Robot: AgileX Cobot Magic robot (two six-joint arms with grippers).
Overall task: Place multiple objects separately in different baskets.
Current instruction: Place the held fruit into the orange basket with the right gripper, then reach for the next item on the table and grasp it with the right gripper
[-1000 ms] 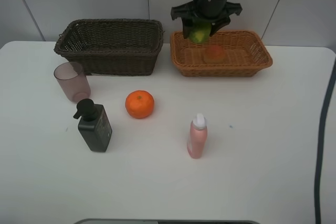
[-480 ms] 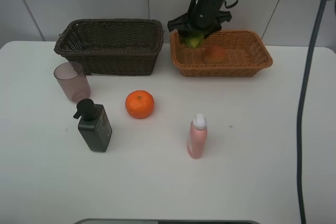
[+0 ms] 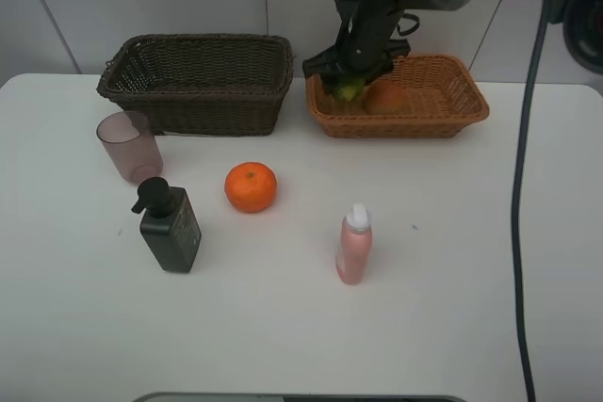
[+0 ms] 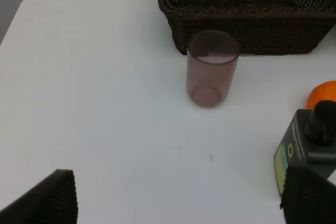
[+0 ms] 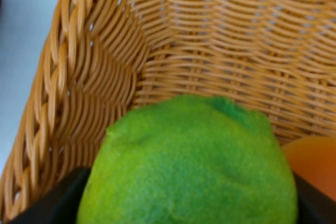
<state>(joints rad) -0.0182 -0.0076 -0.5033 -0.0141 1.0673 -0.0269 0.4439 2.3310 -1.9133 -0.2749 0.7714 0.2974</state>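
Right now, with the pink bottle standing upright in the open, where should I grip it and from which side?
Probably mid-body on the pink bottle, below its white cap, with the right hand coming from above. It stands upright and slim, its sides look straight there, and the orange, its nearest neighbour, stands well apart.

White table (image 3: 471, 280) carries baskets (image 3: 203, 112) (image 3: 405, 125), cup (image 3: 129, 145), orange (image 3: 251, 186), bottles (image 3: 171, 230) (image 3: 353, 248)

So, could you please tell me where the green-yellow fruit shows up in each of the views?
Exterior high: green-yellow fruit held by the right gripper at the tan basket's left end.
Left wrist: not in it.
Right wrist: fruit fills the lower middle.
Shared landmark: the tan basket's wall, in the exterior and right wrist views only.
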